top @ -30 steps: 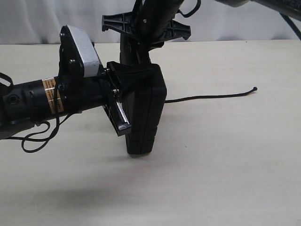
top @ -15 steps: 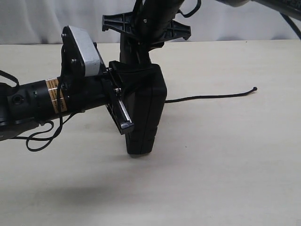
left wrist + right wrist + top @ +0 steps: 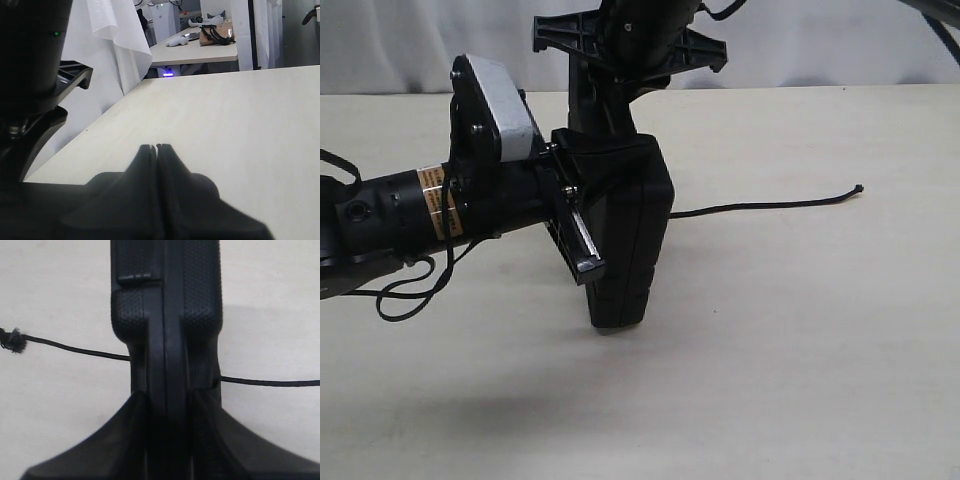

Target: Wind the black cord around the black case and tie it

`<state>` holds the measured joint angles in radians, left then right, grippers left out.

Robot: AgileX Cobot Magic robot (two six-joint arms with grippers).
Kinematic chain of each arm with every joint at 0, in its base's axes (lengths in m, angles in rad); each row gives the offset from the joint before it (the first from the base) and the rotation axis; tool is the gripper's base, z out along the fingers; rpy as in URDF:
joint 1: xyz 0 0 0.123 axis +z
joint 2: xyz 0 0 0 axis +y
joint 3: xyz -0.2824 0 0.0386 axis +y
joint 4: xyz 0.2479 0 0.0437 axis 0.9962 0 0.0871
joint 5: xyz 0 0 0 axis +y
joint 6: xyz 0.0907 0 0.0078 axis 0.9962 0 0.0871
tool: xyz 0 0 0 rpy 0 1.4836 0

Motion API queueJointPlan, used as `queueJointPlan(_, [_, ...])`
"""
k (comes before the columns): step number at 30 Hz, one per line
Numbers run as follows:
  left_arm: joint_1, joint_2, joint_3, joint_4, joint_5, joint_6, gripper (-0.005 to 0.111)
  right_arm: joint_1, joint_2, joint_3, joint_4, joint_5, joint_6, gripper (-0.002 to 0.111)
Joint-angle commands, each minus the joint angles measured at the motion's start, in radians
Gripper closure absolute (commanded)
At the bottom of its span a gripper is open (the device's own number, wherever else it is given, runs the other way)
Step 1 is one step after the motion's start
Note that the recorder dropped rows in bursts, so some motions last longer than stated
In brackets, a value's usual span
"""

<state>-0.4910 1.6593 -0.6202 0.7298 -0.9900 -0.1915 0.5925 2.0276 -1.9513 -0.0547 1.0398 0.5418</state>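
The black case [image 3: 630,240] is held on edge above the table, and my right gripper [image 3: 608,118] is shut on its upper end from above. In the right wrist view the case [image 3: 167,315] fills the space between the fingers of the right gripper [image 3: 167,395]. The black cord [image 3: 75,350] passes behind the case and ends in a frayed tip [image 3: 11,340]. In the exterior view the cord [image 3: 770,206] trails right across the table. My left gripper [image 3: 582,225] sits against the case's left side. It is shut [image 3: 158,146], with nothing between its fingertips.
The pale tabletop [image 3: 800,350] stretches out in front and to the right. A thin black cable loop [image 3: 405,290] hangs under the left arm. A white curtain [image 3: 840,40] backs the table. Other benches [image 3: 200,45] stand far behind.
The left arm crept slightly right and up a second ago, then held still. The right arm rose a little and the case top shifted a little left. The cord tip barely moved.
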Motion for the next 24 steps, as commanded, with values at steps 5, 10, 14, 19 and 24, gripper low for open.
queueJointPlan(5, [-0.005,0.024,0.007,0.016,0.119,0.008,0.107,0.003,0.004,-0.019,0.014,0.034,-0.017,0.08])
queueJointPlan(10, [-0.005,0.024,0.007,0.016,0.119,0.008,0.107,0.003,0.023,-0.019,0.021,0.069,-0.034,0.099])
queueJointPlan(14, [-0.005,0.024,0.007,0.016,0.117,0.008,0.107,0.003,0.023,-0.019,0.021,0.069,-0.034,0.104])
queueJointPlan(19, [-0.005,0.011,0.007,0.019,0.094,0.006,0.107,0.003,0.023,-0.019,0.021,0.069,-0.034,0.104])
queueJointPlan(24, [-0.005,-0.053,0.007,0.017,0.167,-0.002,0.107,0.003,0.023,-0.019,0.017,0.064,-0.034,0.104])
